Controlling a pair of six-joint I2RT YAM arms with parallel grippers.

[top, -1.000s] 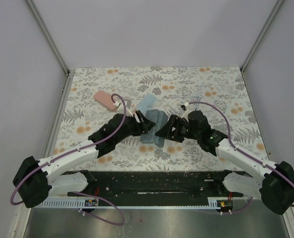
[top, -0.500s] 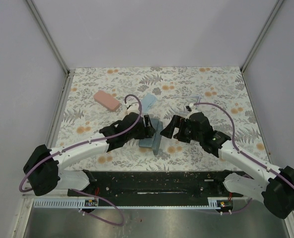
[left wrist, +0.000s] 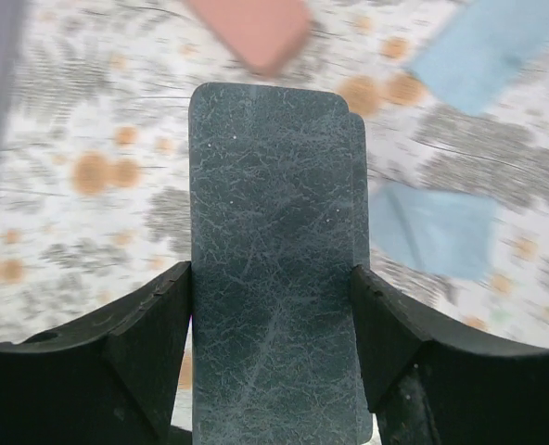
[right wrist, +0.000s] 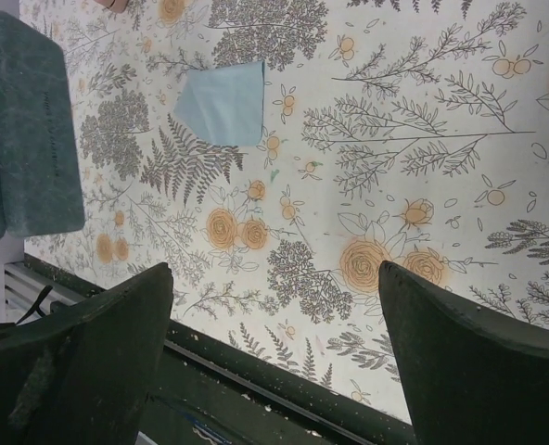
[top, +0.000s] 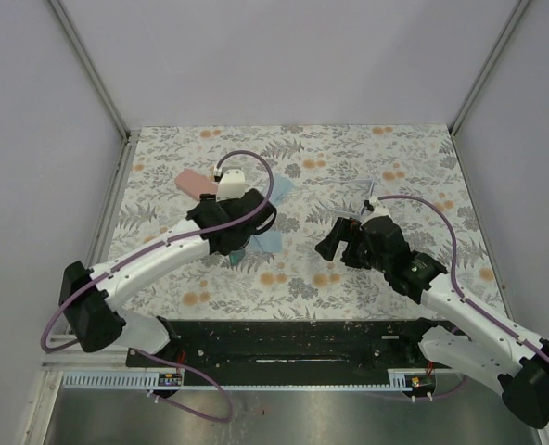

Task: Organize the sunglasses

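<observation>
The sunglasses did not show plainly in any view. A faint pale shape (top: pixel 366 185) on the desk (top: pixel 395 148), beyond the right arm, might have been the translucent pair. I could not find the dark pair.

The blue-grey case (left wrist: pixel 274 260) was the biggest loose item. My left claw (left wrist: pixel 270 278) was clenched across its width and held it above the desk, over a light blue cloth (left wrist: pixel 432 227), with the pink case (left wrist: pixel 251 28) beyond. I could not tell whether anything was inside.

I judged this to be the case-placing step. The next move called for lowering the case flat onto bare desk near the pink one, clear of both cloths. My right claw (right wrist: pixel 274 306) hung released and empty and could then go for the pale pair.

No brand was legible. One faint embossed line on the blue-grey case was too small to read.
</observation>
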